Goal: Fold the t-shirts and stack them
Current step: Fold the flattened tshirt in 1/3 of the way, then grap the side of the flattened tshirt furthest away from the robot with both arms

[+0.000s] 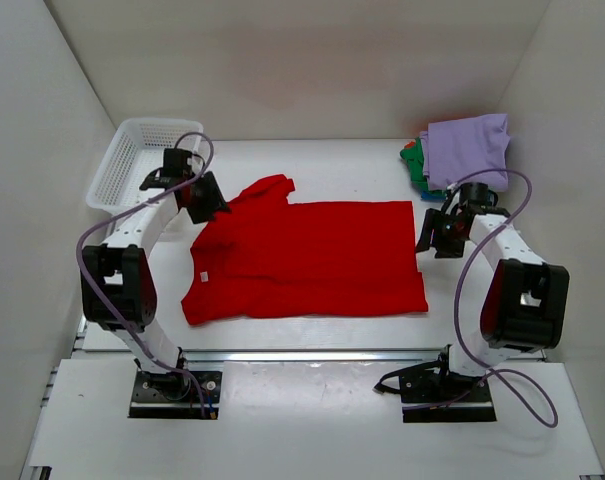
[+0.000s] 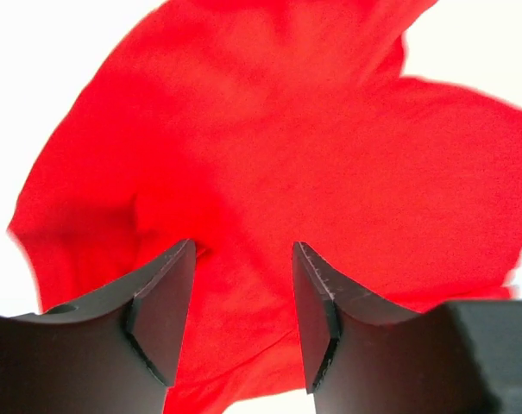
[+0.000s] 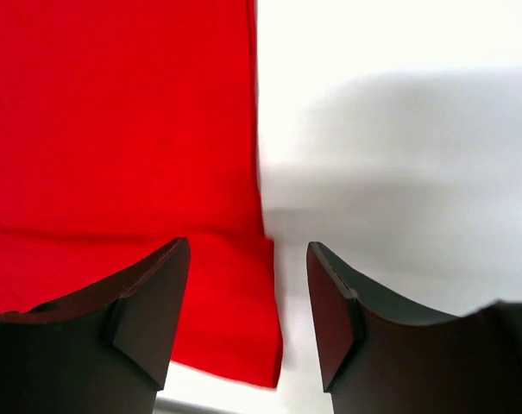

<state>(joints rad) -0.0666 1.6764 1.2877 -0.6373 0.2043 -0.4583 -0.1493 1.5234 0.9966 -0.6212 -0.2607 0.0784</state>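
Observation:
A bright red t-shirt (image 1: 312,255) lies on the white table, folded lengthwise, with one sleeve (image 1: 267,188) sticking up at the top left. My left gripper (image 1: 210,196) hovers over that sleeve corner; its jaws stand open above the red cloth (image 2: 269,172) with nothing between them. At the shirt's right edge my right gripper (image 1: 429,235) is open too, straddling the hem edge (image 3: 265,285) without holding it. Folded lavender (image 1: 469,148) and green (image 1: 415,165) t-shirts are stacked at the back right.
A white mesh basket (image 1: 132,160) stands at the back left, just behind the left arm. White walls close in the table on three sides. The stack of folded shirts sits close behind the right gripper.

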